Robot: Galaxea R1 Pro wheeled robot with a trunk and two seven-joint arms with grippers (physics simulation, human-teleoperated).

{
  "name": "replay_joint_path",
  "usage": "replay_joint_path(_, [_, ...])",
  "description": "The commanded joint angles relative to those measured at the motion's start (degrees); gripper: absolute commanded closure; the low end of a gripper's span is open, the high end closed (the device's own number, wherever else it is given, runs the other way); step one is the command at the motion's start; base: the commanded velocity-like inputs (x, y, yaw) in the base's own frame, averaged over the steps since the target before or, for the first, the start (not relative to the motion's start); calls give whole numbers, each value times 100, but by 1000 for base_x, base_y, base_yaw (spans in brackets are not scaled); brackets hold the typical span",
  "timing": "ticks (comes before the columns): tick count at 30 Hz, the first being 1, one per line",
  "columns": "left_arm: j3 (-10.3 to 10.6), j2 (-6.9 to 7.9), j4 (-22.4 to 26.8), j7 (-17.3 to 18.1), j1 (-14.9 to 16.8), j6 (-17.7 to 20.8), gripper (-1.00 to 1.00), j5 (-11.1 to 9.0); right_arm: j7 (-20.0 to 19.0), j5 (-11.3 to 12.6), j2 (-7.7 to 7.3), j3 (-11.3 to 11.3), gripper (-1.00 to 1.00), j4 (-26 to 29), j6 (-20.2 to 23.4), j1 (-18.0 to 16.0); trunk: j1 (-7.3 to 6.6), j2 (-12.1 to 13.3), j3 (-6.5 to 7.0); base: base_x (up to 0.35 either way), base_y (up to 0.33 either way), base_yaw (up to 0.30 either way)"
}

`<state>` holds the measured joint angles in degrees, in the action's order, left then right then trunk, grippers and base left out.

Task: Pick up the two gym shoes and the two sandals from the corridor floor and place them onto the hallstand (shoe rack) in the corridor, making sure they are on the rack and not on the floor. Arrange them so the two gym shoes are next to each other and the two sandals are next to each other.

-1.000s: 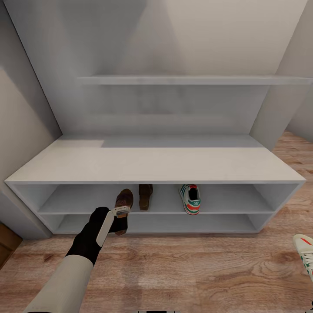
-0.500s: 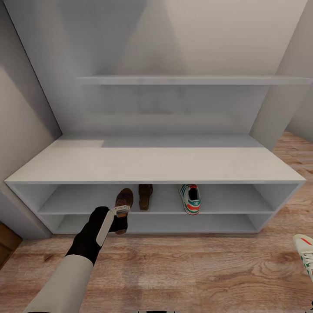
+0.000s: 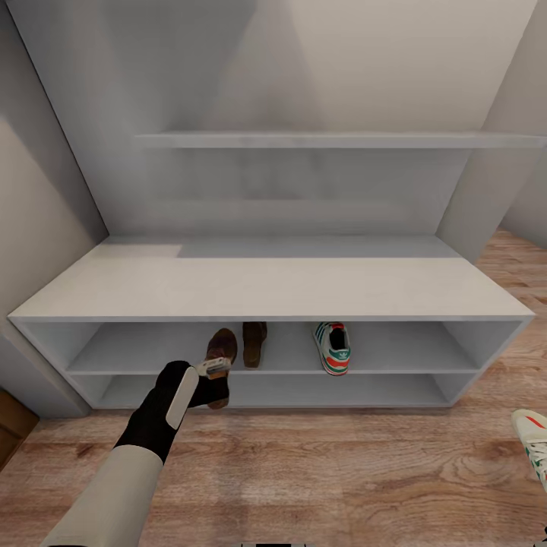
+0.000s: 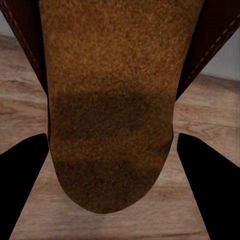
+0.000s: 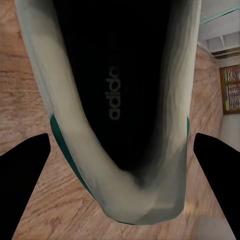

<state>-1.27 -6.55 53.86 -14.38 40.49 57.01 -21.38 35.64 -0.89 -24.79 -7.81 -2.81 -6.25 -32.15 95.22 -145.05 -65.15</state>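
Note:
My left gripper (image 3: 214, 370) is shut on a dark brown sandal (image 3: 221, 348) at the front edge of the hallstand (image 3: 273, 285)'s upper open shelf. In the left wrist view the sandal (image 4: 112, 100) sits between the two fingers of the left gripper (image 4: 112, 145). The other sandal (image 3: 254, 343) lies on that shelf just to the right. A gym shoe (image 3: 333, 348) rests further right on the same shelf. The second gym shoe (image 3: 535, 444) shows at the head view's right edge above the corridor floor (image 3: 319, 471). The right wrist view shows it (image 5: 115, 100) held in my right gripper (image 5: 121, 145).
A floating shelf (image 3: 334, 140) hangs on the back panel above the bench top. Grey walls close in on the left and right of the unit. A brown wooden object (image 3: 11, 425) shows at the far left on the floor.
The left gripper has shifted the held sandal slightly right, closer to the sandal on the shelf. Nothing else has moved.

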Motion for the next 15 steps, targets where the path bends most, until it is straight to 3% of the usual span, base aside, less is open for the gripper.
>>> replay_joint_path(1, [-13, -5, 4, -51, 3, 19, 100, -62, 13, -9, 1, -20, 100, -26, -35, -10, -1, -2, -5, 0, 0, 0])
replay_joint_path(15, [2, -5, 1, -54, 3, 14, 100, -68, 13, -16, 1, -20, 100, -26, -35, -10, -1, -2, -5, 36, 0, 0])
